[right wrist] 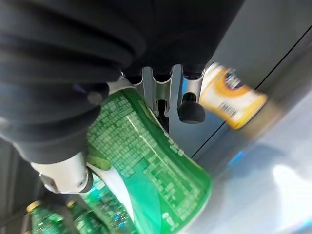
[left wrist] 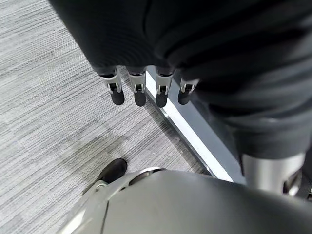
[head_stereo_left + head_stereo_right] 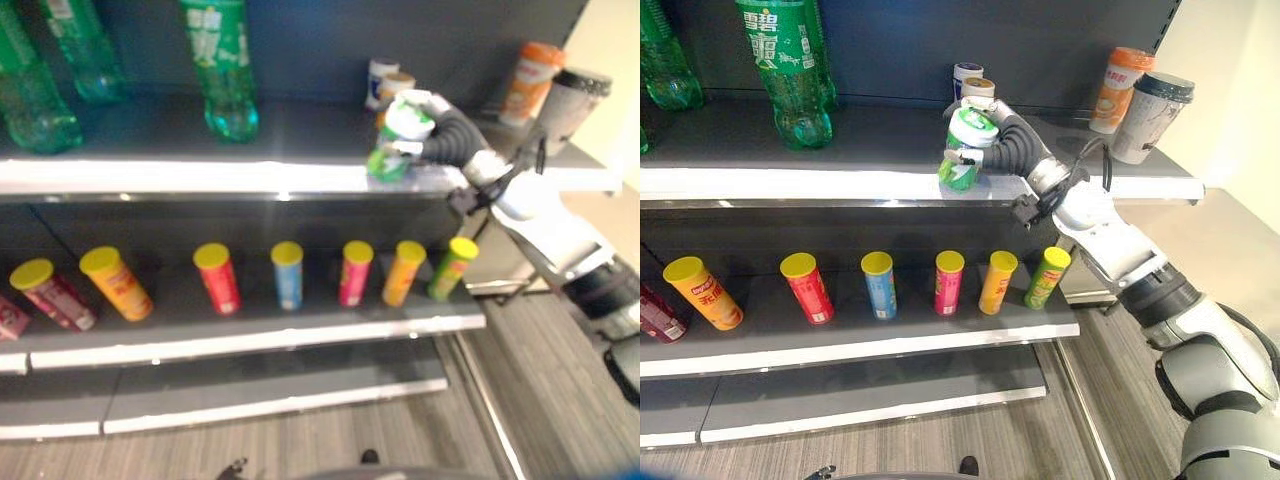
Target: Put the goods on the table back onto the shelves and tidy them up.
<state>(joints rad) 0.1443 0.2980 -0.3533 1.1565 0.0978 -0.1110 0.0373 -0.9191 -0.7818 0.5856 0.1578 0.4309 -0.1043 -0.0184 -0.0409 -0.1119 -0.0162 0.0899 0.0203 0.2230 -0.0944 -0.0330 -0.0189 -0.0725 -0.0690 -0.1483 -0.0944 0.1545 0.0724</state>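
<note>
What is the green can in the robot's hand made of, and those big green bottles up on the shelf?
The green can in the right hand looks like glossy printed metal or coated card; its smooth wrap shines, but the look leaves it open. The big green bottles seem clear tinted plastic: you can see through them, and their bases are bumpy and moulded.
</note>
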